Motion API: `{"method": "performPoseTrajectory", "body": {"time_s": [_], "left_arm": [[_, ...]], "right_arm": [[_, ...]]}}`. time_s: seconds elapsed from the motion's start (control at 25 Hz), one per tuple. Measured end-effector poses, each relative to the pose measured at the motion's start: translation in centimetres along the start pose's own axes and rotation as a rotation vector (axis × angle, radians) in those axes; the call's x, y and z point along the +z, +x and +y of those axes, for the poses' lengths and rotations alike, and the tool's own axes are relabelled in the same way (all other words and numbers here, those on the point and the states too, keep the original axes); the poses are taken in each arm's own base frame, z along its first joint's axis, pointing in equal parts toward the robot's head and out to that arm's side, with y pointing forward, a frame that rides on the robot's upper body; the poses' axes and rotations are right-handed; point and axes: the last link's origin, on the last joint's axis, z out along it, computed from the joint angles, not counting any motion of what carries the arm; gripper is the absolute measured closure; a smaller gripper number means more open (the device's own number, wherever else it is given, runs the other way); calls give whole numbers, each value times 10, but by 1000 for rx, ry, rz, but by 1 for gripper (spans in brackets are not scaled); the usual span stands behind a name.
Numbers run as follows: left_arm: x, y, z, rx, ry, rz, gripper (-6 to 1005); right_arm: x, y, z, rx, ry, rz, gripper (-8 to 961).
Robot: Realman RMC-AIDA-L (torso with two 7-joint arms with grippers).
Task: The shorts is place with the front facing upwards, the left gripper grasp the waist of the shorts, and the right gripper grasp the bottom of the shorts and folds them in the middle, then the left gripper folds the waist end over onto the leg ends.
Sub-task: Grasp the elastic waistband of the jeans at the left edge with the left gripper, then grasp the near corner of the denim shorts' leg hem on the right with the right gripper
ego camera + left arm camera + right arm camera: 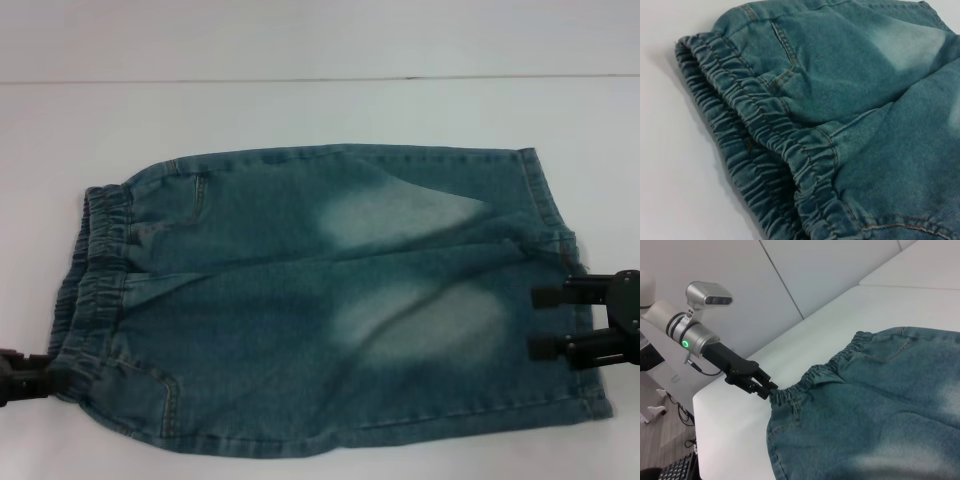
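The blue-green denim shorts [320, 300] lie flat on the white table, legs side by side, and two layers of waistband show. The waist of the shorts [90, 300] is at the left, gathered and ruffled, and fills the left wrist view [765, 145]. My left gripper [40, 378] sits at the near-left corner of the waist. In the right wrist view this left gripper [769, 389] is closing on the waistband [805, 382], which bunches to a point at its tips. The bottom of the shorts [560, 240] is at the right. My right gripper [548, 322] hovers over that hem with its fingers apart.
The white table [300, 110] stretches beyond the shorts on the far side and left. Its near-left edge [715, 405] drops to the floor beside the left arm [690, 337]. A white wall stands behind the table.
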Motion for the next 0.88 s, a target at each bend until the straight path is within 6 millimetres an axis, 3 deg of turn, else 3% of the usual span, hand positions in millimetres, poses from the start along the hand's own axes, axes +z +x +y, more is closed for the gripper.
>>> {"method": "performPoseTrajectory", "body": {"time_s": [0.32,0.64,0.88], "left_arm": [[1,1,1,-2,-5,-1,587],[2,3,3,-5,-21,6,978],[1,15,6,-33,-48,10,978]], "right_arm": [[-1,-1,0,-2,1,1,52],[-2,-5,-3,23,12,-11,61],[-18,-26,-11,102,89,15,68]]}}
